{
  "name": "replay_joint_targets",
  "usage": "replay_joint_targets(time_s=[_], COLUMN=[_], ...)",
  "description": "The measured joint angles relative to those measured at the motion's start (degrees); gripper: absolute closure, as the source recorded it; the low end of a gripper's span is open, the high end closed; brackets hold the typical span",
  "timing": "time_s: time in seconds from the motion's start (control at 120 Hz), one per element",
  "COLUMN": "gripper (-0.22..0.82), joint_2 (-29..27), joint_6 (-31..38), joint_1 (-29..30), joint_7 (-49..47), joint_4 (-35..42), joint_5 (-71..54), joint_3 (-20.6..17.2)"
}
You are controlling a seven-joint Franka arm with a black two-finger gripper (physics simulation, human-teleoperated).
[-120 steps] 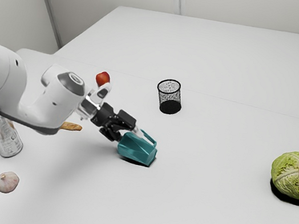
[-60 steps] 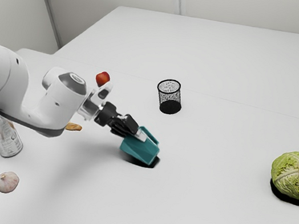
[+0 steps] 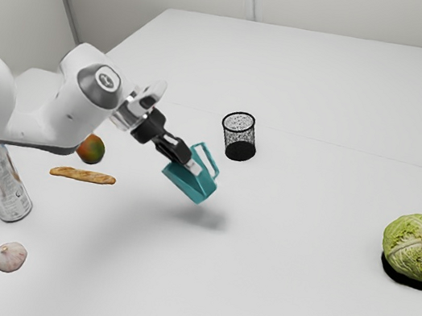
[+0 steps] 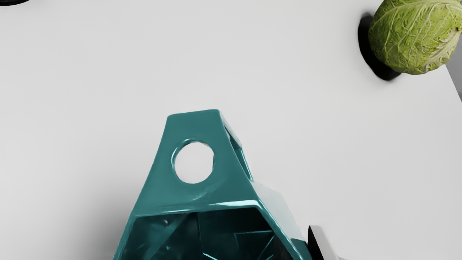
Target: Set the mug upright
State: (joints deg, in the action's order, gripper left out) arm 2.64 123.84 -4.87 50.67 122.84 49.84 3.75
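Clock read on the exterior view, centred on the pincer, 12 at its top. Pincer (image 3: 191, 166): holding the mug (image 3: 191, 185), fingers against its walls. One mug: teal, glossy, flat-faceted, one handle (image 3: 209, 158); body tilted and raised off the surface (image 3: 293, 295), its soft shadow at 5 o'clock. Wrist view: mug's mouth open to the hand camera, inner walls dark and shiny, a round hole framed by the handle side.

Near, just before 2 o'clock: one black wire-mesh cup (image 3: 238, 137), round rim, upright. At 9: one rounded fruit (image 3: 91, 149), smooth, orange and green. Between 8 and 9: one bread stick (image 3: 83, 175), slender, brown crust; farther out on that line, one silver metal can (image 3: 0, 185), cylindrical. Near 8: one garlic bulb (image 3: 9, 257), pale, papery. Well apart, just past 3: one cabbage (image 3: 417, 246), green, round, veined leaves.

Arm (image 3: 46, 117): white, smooth shells, one, entering from 9 o'clock. Hand slopes down to the pincer from 10 o'clock.
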Motion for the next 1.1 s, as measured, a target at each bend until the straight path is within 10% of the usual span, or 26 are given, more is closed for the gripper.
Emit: replay_joint_targets(time_s=[0.633, 1.1], gripper=[0.78, 0.77], joint_2=[-5.5, -9.1], joint_6=[-3.5, 10.0], joint_1=[-0.7, -1.2], joint_7=[-28.3, -41.5], joint_4=[-0.6, 10.5], joint_5=[-43.2, -52.7], joint_3=[-0.7, -0.5])
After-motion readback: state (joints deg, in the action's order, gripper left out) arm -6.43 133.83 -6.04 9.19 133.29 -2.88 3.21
